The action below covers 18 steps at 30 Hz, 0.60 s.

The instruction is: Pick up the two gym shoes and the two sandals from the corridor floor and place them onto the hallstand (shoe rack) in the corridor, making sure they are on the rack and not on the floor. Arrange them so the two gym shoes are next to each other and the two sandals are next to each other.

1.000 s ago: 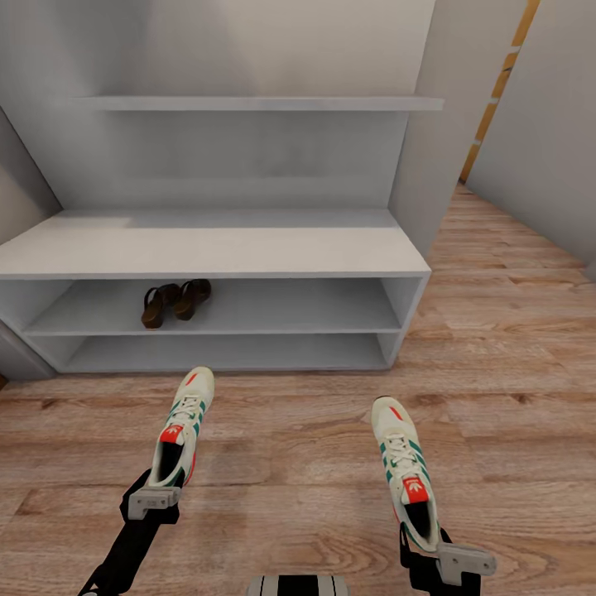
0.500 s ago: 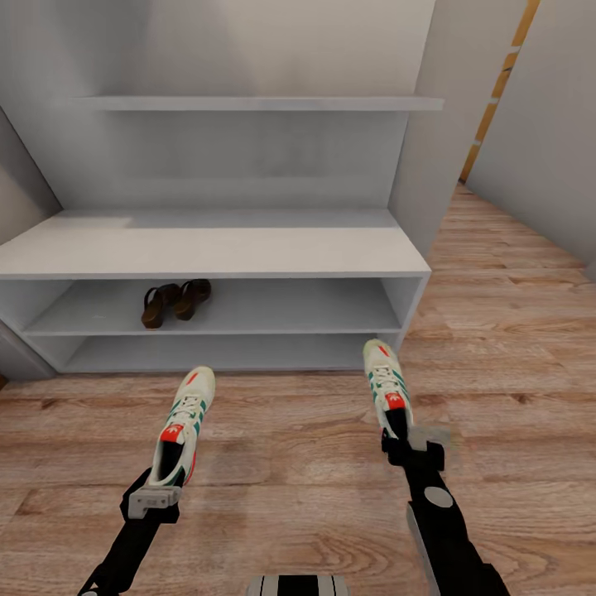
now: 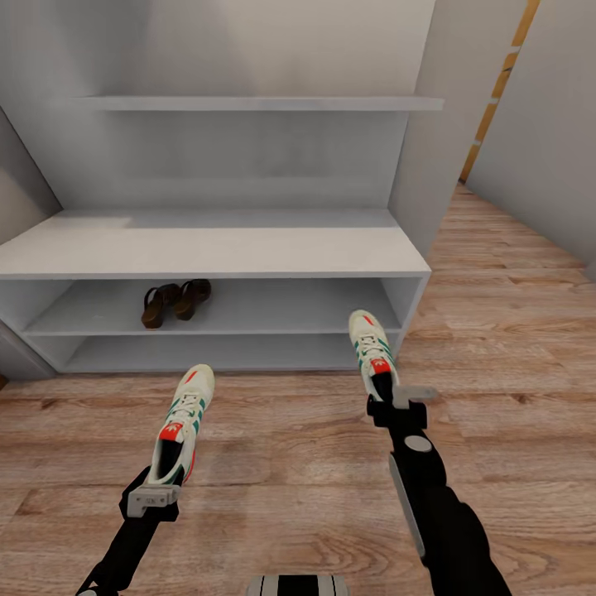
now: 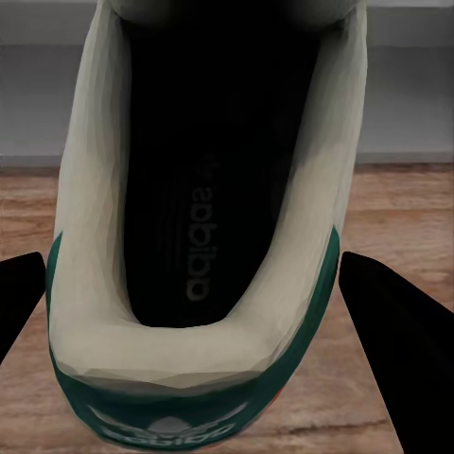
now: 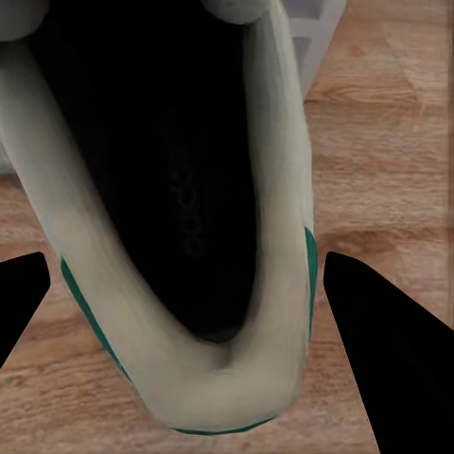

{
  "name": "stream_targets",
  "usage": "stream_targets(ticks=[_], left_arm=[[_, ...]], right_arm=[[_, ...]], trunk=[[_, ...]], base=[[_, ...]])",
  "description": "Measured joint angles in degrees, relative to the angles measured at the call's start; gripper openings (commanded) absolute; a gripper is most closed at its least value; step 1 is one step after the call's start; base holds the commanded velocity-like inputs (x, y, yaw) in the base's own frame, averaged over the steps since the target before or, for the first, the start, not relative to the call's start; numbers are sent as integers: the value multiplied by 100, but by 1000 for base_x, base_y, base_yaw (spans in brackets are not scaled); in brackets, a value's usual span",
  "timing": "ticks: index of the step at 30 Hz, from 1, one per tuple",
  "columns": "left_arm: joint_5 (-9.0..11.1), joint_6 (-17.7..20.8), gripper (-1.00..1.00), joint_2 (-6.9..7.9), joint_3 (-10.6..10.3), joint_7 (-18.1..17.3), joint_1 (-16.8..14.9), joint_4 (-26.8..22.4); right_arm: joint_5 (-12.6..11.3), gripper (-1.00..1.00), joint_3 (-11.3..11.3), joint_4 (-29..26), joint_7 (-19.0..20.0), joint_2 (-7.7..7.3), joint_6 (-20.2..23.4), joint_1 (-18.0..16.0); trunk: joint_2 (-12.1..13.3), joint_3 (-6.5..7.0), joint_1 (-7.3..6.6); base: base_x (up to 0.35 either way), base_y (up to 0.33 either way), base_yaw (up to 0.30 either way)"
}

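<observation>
Head view: each tool, left (image 3: pixel 155 494) and right (image 3: pixel 389 403), grips a gym shoe before the hallstand (image 3: pixel 207 248) holding sandals (image 3: pixel 175 301).

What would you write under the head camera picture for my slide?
Each gripper, left and right, holds a white green-striped gym shoe before the white hallstand with brown sandals shelved.

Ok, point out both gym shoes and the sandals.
Left gym shoe (image 3: pixel 184 418), head view, laces.
Right gym shoe (image 3: pixel 370 343), head view, laces.
Sandals (image 3: pixel 175 301), head view, where the pair meets.
</observation>
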Motion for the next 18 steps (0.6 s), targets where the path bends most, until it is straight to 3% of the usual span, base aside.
stream_targets(ticks=[5, 14, 18], left_arm=[[-2, -1, -100, 0, -2, 2, 0, 17], [-3, 0, -100, 0, -2, 3, 0, 52], [2, 0, -100, 0, -2, 4, 0, 66]], right_arm=[[-13, -100, 36, 3, -65, 0, 63, -56], [-62, -100, 45, 61, -95, 6, 329, -514], [-295, -100, 47, 80, -99, 15, 357, -726]], trunk=[[0, 0, 0], [0, 0, 0], [0, 0, 0]], base=[[0, 0, 0], [0, 0, 0], [0, 0, 0]])
